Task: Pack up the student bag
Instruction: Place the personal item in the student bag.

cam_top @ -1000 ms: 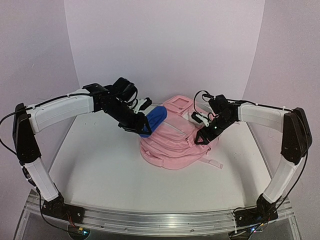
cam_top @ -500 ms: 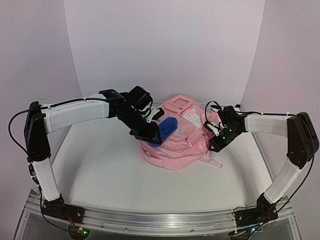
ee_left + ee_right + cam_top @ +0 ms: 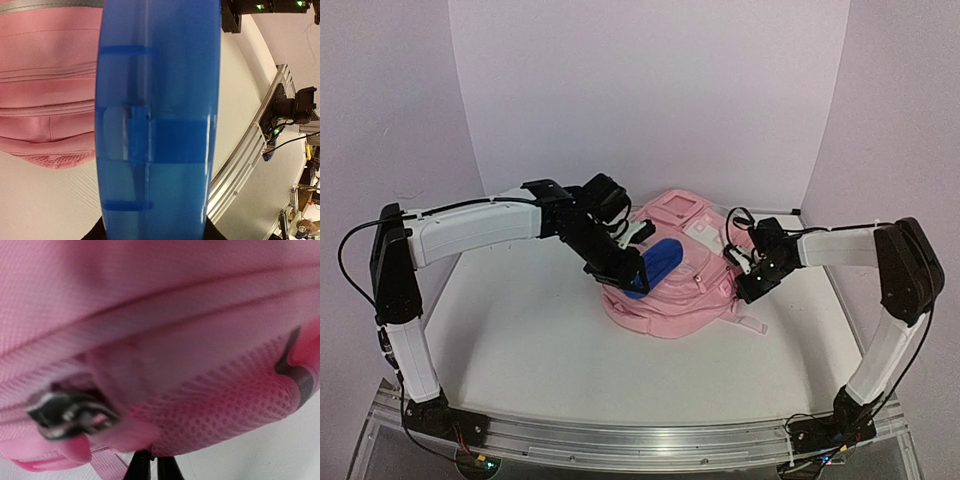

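**Student bag: packing under way, 2 arms engaged**

Student bag [image 3: 680, 300] lies centre-back on the table [image 3: 520, 340]. Left gripper [image 3: 632, 280] clamps 1 blue case [image 3: 662, 262], still held over the bag. Right gripper [image 3: 745, 288] has just closed fully at the bag's right edge; whether it nips fabric is unclear, though it is probably bracing the bag for insertion

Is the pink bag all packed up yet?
Not yet. Done: nothing shows as packed, and no item can be seen inside the bag. In hand: the left gripper holds a blue case over the bag, and the right gripper is shut against the bag's right side, near a zip. Left: the case has to go into a pocket, and no open pocket shows in these views.
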{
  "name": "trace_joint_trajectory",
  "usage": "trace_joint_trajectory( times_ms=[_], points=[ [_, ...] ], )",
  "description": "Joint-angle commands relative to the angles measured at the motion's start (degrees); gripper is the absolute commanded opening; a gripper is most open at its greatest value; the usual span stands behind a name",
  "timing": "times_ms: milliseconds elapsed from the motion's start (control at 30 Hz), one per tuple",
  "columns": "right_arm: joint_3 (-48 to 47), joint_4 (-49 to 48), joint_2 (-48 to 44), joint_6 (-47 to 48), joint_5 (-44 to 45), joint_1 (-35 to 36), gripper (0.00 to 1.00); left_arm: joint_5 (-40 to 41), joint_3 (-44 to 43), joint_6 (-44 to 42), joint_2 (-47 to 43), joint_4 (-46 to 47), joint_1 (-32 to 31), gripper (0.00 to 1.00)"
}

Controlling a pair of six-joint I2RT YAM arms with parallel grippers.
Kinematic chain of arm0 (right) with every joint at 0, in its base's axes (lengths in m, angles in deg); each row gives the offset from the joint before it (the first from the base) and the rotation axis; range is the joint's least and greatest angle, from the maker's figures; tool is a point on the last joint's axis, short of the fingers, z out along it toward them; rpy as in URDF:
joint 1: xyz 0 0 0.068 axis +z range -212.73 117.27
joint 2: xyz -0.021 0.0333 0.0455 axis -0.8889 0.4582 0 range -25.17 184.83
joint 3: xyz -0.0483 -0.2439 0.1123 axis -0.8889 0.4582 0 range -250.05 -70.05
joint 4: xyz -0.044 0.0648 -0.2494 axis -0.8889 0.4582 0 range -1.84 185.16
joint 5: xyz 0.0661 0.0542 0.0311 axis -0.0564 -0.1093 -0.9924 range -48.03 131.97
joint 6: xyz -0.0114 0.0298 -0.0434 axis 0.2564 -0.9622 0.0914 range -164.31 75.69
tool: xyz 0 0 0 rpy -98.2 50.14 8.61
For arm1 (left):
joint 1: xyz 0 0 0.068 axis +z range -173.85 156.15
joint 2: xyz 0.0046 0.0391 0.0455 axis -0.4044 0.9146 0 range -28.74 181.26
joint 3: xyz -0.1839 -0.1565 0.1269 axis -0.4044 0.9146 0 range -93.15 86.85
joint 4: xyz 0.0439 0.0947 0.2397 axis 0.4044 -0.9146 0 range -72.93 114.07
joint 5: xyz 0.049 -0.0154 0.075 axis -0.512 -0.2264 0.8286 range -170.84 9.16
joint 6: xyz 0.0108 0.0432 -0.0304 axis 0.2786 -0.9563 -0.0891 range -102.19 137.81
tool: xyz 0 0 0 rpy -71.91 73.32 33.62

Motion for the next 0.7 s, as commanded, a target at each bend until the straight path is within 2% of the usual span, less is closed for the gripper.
trace_joint_trajectory(
  times_ms=[0, 33, 100, 133, 333, 500, 667],
  points=[
    [-2.37, -1.26, -6.83, 0.15, 0.12, -0.13, 0.00, -1.28, -1.71, -0.86, -0.50, -0.31, -0.47, 0.12],
    [-2.54, -0.64, -7.61, 0.53, 0.53, -0.22, 0.01, -1.25, -1.68, -0.97, -0.50, -0.33, -0.48, 0.12],
    [-2.93, 0.39, -8.13, 0.90, 0.88, -0.56, 0.19, -1.12, -1.90, -0.99, -0.34, -0.19, -0.53, 0.12],
    [-2.97, 0.55, -8.16, 0.92, 0.70, -0.75, 0.24, -1.10, -2.00, -1.02, -0.26, -0.11, -0.55, 0.12],
    [-4.39, 0.83, -3.36, -0.05, -2.54, -0.78, 0.42, -1.12, -2.51, -1.20, 0.22, 0.11, -0.55, 0.12],
    [-2.18, 0.78, -1.94, 0.78, -4.24, -0.72, 0.44, -1.22, -2.81, -1.35, 0.27, -0.64, -0.55, 0.12],
    [-1.27, -0.87, 2.96, 2.14, 3.20, -0.76, 0.44, -1.28, -2.76, -1.03, 0.23, -0.32, -0.63, 0.12]
  ],
)
